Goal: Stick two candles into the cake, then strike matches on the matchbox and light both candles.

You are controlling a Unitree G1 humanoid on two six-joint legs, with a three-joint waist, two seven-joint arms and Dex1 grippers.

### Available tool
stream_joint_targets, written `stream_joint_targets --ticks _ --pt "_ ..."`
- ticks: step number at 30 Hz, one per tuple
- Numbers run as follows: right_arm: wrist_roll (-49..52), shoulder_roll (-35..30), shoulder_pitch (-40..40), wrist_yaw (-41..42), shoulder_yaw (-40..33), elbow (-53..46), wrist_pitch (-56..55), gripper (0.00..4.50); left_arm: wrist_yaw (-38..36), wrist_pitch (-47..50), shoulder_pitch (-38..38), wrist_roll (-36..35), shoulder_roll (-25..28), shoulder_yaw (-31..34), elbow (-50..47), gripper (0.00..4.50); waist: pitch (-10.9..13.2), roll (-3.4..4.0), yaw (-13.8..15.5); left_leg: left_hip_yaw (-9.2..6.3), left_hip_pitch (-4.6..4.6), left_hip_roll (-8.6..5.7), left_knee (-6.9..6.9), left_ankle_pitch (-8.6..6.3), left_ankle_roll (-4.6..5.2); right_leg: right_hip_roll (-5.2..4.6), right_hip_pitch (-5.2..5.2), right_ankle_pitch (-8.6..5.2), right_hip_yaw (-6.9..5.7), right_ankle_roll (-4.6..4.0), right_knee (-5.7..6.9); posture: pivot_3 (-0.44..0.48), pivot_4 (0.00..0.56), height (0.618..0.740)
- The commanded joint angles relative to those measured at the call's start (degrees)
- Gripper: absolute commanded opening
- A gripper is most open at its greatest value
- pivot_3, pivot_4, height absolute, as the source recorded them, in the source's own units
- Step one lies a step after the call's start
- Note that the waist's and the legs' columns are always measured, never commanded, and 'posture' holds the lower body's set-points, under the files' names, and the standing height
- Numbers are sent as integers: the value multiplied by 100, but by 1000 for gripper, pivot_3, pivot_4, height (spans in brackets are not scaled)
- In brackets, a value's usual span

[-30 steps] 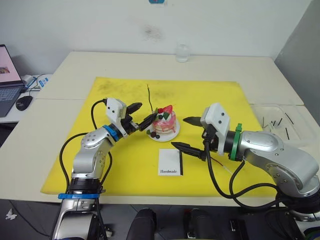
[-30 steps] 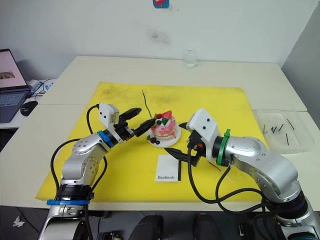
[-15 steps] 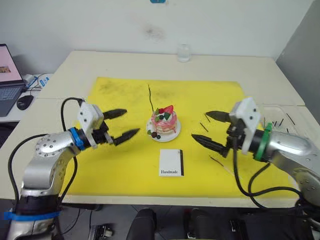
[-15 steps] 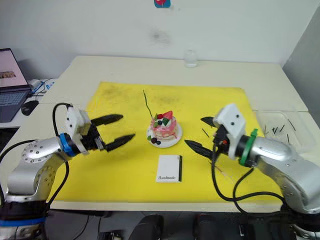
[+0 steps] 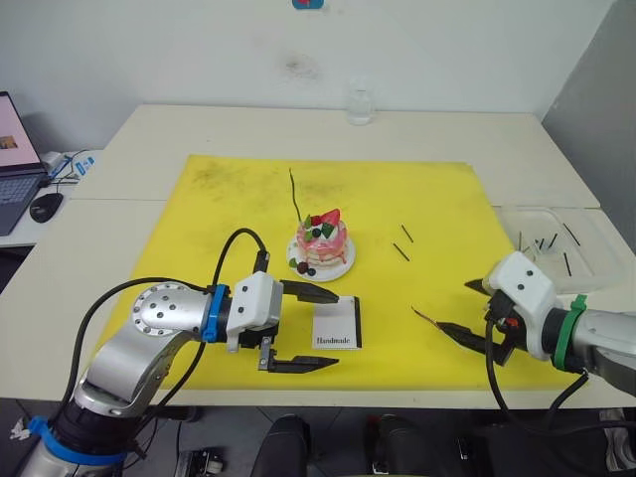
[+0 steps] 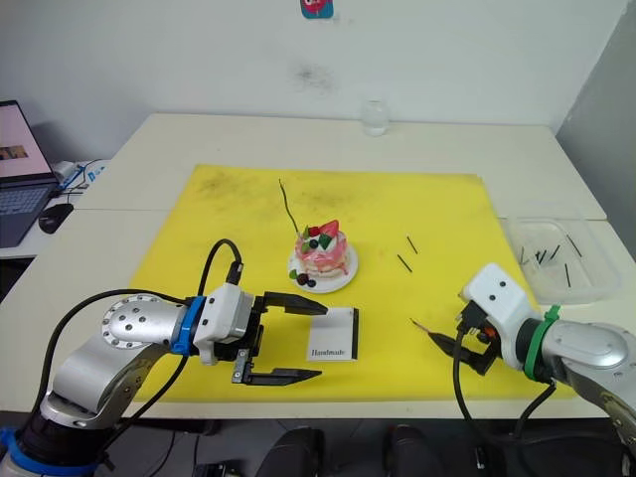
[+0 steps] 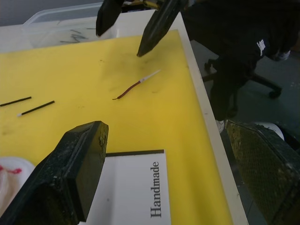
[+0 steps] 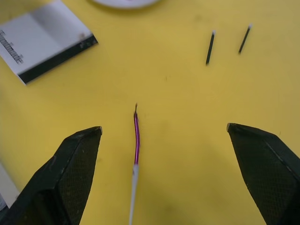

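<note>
Left gripper (image 5: 310, 328) hovering low at center-left of the frame, fingers spread wide around the left edge of the white matchbox (image 5: 338, 325), not touching it. Right gripper (image 5: 467, 310) hovering at lower right, fingers also wide apart, holding nothing, just beside the reddish-brown candle (image 8: 136, 142) lying flat on the yellow mat (image 5: 219, 199). Green candle (image 5: 295, 199) standing in the pink cake (image 5: 323, 241) at center. Two matches (image 5: 403, 243) lying right of the cake.

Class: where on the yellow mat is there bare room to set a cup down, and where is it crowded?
Bare: the mat's far-left stretch. Crowded: the near middle, with cake, matchbox and left tool.
</note>
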Motion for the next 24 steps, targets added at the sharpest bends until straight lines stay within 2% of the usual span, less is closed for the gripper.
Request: stream_joint_targets --ticks 1,12,16,19,21,23,24 --pt "4 -9 -137 -111 179 3 239 4500 111 -82 -194 57 -120 -87 -177 4449 0 0 -6 0 -1 0 -1 0 0 3 -1 -1 0 0 -1 0 150 740" --pt "-512 41 -295 -198 933 483 152 4500 378 -63 -395 210 -357 -271 -226 4449 1 -1 -18 -2 -6 -4 -1 0 0 5 -1 -1 -1 1 -5 0 150 740" --pt "-677 112 -238 -222 1086 517 52 3577 444 -40 -373 225 -382 -284 -254 4500 0 -1 -20 -3 -5 -4 -1 0 0 4 -1 -1 -2 1 -5 0 150 740" --pt "-722 107 -176 -196 1138 426 108 2470 493 16 -370 151 -426 -265 -292 4500 0 -1 -20 -3 -5 -3 -1 0 0 5 -1 -1 -2 1 -5 0 150 740" --pt "-659 157 -140 -213 1111 309 214 1669 672 441 -448 -212 -522 -201 -434 4500 0 -1 -20 -3 -5 -4 -1 0 0 4 0 -1 -2 2 -5 0 150 740" --pt "-632 194 -140 -236 1109 228 275 1108 720 599 -484 -320 -543 -193 -508 4500 1 -2 -21 -3 -6 -5 0 0 0 3 0 -1 -2 2 -5 0 150 740" --pt "-623 227 -166 -254 1099 206 311 677 694 577 -480 -282 -521 -217 -520 4500 1 -2 -21 -4 -6 -4 0 0 0 3 0 -1 -2 2 -5 0 150 740"
